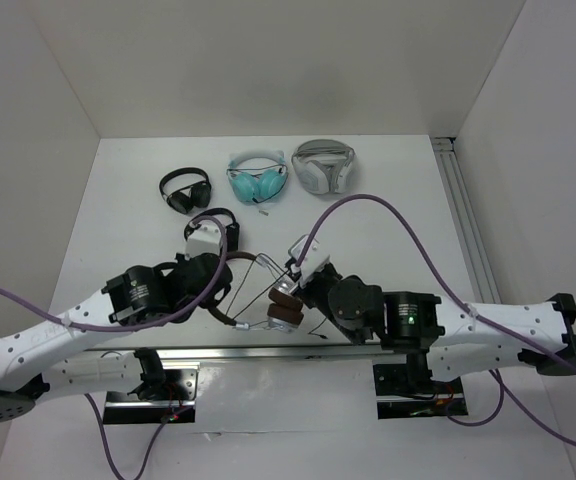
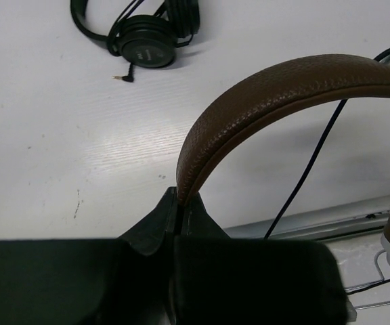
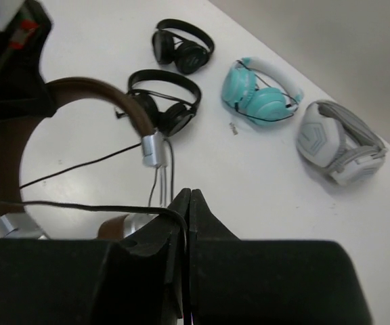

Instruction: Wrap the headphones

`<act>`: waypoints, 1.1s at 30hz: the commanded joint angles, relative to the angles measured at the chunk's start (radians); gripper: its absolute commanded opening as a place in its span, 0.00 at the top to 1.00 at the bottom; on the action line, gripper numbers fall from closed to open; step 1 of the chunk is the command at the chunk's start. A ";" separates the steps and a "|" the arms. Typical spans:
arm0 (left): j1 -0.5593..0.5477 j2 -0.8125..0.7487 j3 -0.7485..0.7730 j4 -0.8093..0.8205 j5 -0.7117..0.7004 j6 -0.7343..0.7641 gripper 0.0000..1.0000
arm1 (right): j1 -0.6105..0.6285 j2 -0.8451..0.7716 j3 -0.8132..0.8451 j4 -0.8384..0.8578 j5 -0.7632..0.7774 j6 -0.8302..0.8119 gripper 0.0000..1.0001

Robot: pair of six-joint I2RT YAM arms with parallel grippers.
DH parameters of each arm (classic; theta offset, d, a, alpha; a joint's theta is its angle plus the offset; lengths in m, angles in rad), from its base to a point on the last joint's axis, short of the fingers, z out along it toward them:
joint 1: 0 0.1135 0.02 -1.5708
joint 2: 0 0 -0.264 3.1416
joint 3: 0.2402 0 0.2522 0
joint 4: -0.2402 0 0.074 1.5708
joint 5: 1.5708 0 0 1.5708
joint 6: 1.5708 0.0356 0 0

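The headphones [image 1: 268, 290] with brown headband, brown pads and silver earcups are held up between my two arms near the table's front edge. My left gripper [image 2: 179, 200] is shut on the brown headband [image 2: 276, 88]. My right gripper [image 3: 189, 200] is shut on the thin black cable [image 3: 80, 205], which runs left from the jaws across the headband [image 3: 66, 101]. A silver earcup [image 3: 135, 223] and its slider [image 3: 152, 149] sit just beyond the right fingertips. The cable [image 2: 310, 169] hangs under the headband in the left wrist view.
At the back of the table lie black headphones [image 1: 185, 188], teal headphones [image 1: 257, 178] and white-grey headphones [image 1: 323, 165]. More black headphones [image 1: 218, 222] lie just behind my left gripper. A metal rail [image 1: 268, 350] runs along the front edge, another [image 1: 465, 210] along the right side.
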 commanded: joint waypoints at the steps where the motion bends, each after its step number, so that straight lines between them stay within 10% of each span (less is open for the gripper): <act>1: -0.013 -0.011 -0.011 0.053 0.053 0.108 1.00 | -0.064 -0.008 0.040 0.124 0.031 -0.075 0.93; 17: -0.022 -0.060 -0.040 0.164 0.249 0.266 1.00 | -0.699 0.121 0.097 0.115 -0.590 -0.018 0.93; 33: -0.022 -0.112 0.031 0.191 0.375 0.320 1.00 | -0.777 0.175 0.020 0.199 -0.751 0.035 0.95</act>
